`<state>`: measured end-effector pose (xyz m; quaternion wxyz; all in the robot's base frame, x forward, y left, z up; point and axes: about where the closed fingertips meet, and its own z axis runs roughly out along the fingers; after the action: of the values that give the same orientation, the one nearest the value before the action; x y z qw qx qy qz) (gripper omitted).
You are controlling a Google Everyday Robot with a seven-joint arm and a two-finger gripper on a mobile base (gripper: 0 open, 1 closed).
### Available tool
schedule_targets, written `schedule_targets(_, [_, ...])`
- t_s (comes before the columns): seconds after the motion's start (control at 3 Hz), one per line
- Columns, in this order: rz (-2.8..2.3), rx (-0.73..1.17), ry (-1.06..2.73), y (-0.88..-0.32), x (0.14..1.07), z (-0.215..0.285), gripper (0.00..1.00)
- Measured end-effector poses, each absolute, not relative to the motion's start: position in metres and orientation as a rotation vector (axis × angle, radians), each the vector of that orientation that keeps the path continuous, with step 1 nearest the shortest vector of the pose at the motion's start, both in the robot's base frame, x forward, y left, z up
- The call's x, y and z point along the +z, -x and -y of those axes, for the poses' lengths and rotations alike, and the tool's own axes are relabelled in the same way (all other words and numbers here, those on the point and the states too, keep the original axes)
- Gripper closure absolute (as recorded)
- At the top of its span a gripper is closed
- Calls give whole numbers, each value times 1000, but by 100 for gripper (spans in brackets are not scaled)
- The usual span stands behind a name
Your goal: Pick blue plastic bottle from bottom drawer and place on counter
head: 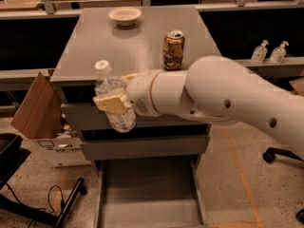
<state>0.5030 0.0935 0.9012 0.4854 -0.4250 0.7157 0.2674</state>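
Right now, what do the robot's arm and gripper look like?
The arm is smooth, white, built of rounded segments with thin seams and a few small dark holes; no cables show. The gripper, clasping the blue plastic bottle before the closed drawers, has flat cream-yellow fingers.

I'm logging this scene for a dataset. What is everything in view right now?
blue plastic bottle: one, clear bluish with a white cap, tilted in front of the counter's front edge
counter: one, grey, cabinet top
bottom drawer: one, grey, pulled open below
closed drawer fronts: two, grey, above the open drawer
bowl: one, pale, back of the counter
soda can: one, gold-brown, on the counter, right of centre
pump bottles: two, clear, ledge at right
cardboard box: one, brown, left of the cabinet
gripper: one, pale, shut on the bottle
arm: one, white, reaching in from the right
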Motion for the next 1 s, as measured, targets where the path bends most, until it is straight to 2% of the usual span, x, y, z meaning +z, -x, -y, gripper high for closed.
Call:
schedule_targets(0.33, [-1701, 580, 995, -535, 925, -119, 100])
schedule_targets(1.0, [-1683, 585, 988, -540, 938, -117, 100])
